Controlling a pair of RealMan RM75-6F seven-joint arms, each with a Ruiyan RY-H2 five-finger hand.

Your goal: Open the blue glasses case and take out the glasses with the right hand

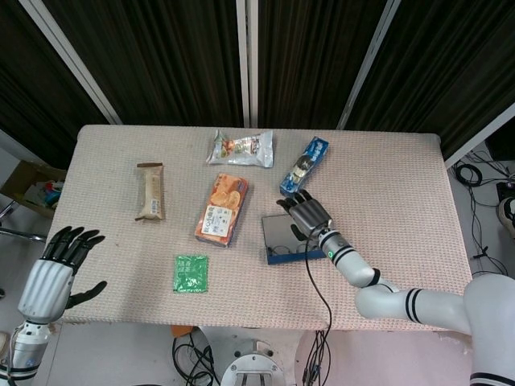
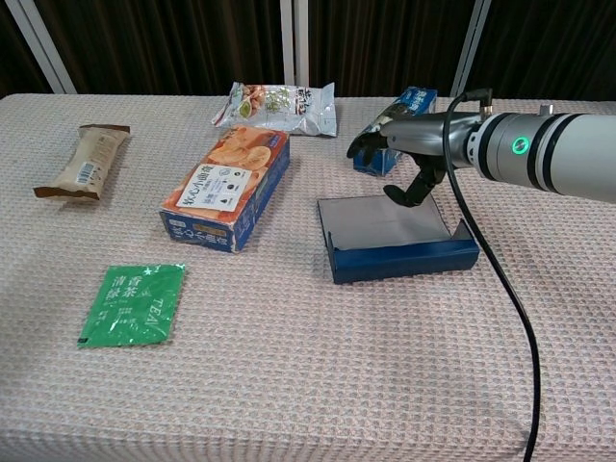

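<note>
The blue glasses case (image 2: pixel 404 260) lies open right of the table's middle, its lid folded back flat and showing a grey lining (image 2: pixel 383 218). In the head view the case (image 1: pixel 283 240) is a grey rectangle with a blue front rim. I can make out no glasses inside from either view. My right hand (image 2: pixel 402 144) hovers over the case's far edge with fingers spread and the thumb pointing down toward the lining, holding nothing; the head view has this hand (image 1: pixel 306 215) at the case's upper right. My left hand (image 1: pixel 63 267) is open off the table's left front corner.
An orange and blue biscuit box (image 2: pixel 227 186) lies just left of the case. A green tea sachet (image 2: pixel 132 303) is front left, a brown bar wrapper (image 2: pixel 85 159) far left, a snack bag (image 2: pixel 279 106) at the back. A blue box (image 2: pixel 416 100) sits behind my right hand.
</note>
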